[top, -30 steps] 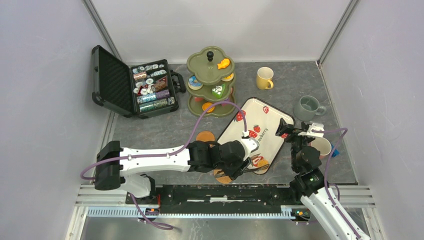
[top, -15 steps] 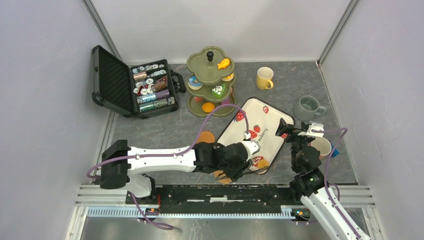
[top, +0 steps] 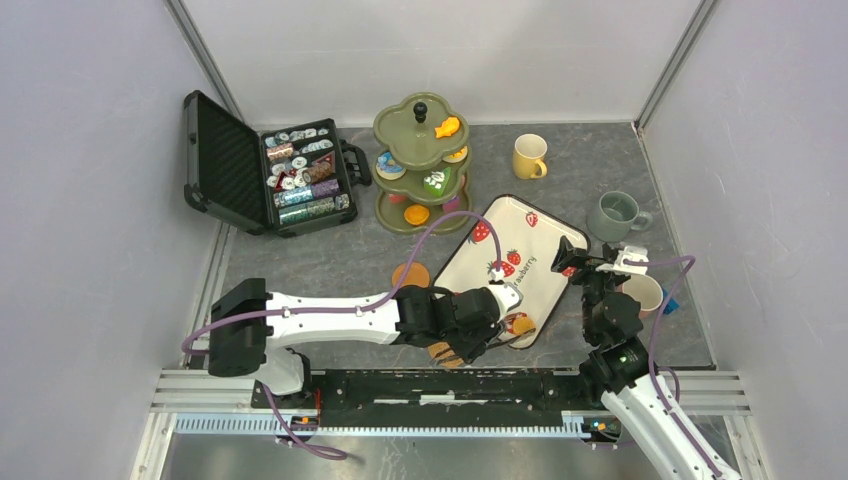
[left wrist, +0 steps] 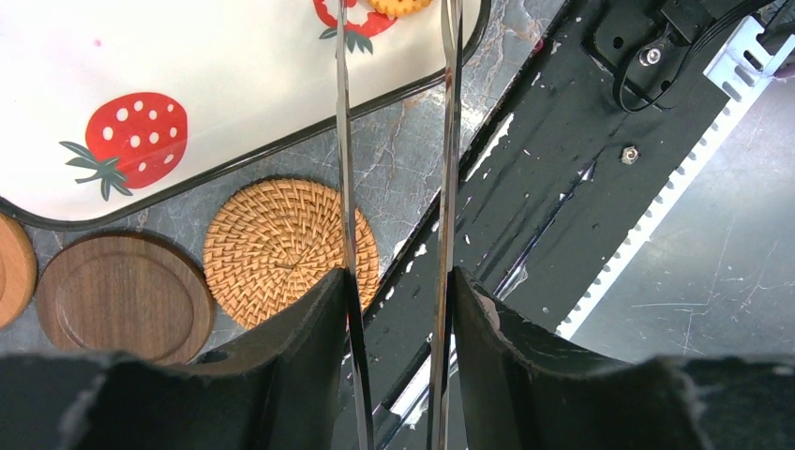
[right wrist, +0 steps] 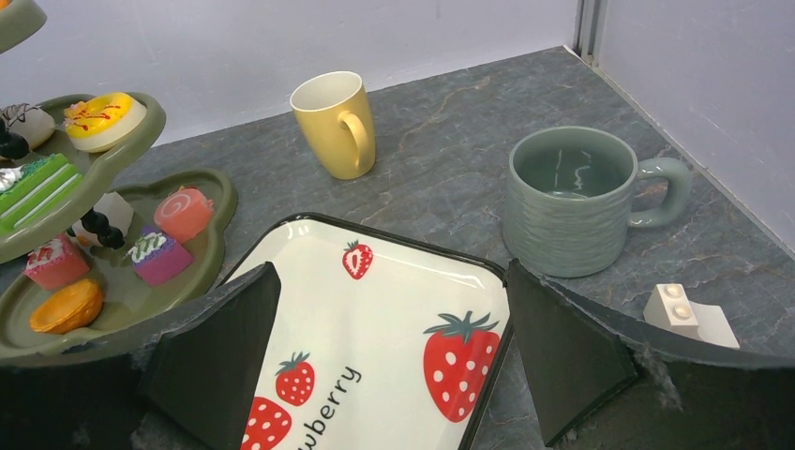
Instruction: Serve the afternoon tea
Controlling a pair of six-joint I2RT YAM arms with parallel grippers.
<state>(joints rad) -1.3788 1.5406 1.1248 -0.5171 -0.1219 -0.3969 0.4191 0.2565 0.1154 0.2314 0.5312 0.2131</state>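
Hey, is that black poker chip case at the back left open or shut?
Open. The black poker chip case has its lid swung back to the left, and rows of chips show inside.

A robot lab's test cell: plain grey panel walls (top: 90,200), aluminium mounting rail (top: 700,379), marble-look tabletop (top: 300,265).

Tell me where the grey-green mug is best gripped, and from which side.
Probably its rim wall, one finger inside and one outside, coming from above. The grey-green mug stands upright, mouth open, and its handle points to the right, leaving the near rim free.
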